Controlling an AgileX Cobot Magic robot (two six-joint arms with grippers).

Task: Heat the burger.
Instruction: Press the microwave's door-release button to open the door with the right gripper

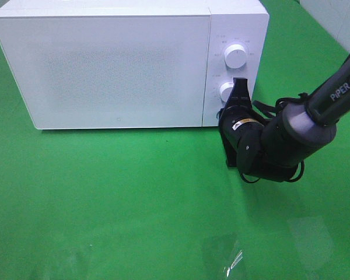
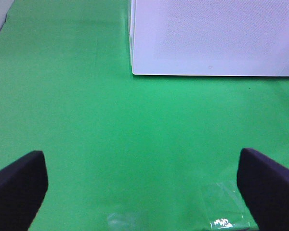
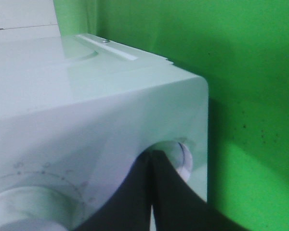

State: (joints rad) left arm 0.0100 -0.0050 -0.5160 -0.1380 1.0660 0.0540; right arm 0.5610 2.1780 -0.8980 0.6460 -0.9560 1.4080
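Note:
The burger is out of view. A white microwave point(image 1: 105, 70) stands at the back of the green mat with its door shut; it also shows in the left wrist view point(image 2: 212, 38). My right gripper point(image 1: 240, 87) is shut, its black tips against the small button below the lower knob point(image 1: 226, 90) of the control panel. The right wrist view shows the shut fingertips point(image 3: 150, 159) meeting on that button point(image 3: 180, 156). My left gripper point(image 2: 143, 187) hangs wide open over bare mat in front of the microwave, with nothing between its fingers point(image 2: 17, 187).
The upper knob point(image 1: 235, 56) sits just above the right gripper. A clear shiny patch point(image 1: 233, 259) lies on the mat near the front edge. Green mat point(image 1: 105, 192) stretches in front of the microwave.

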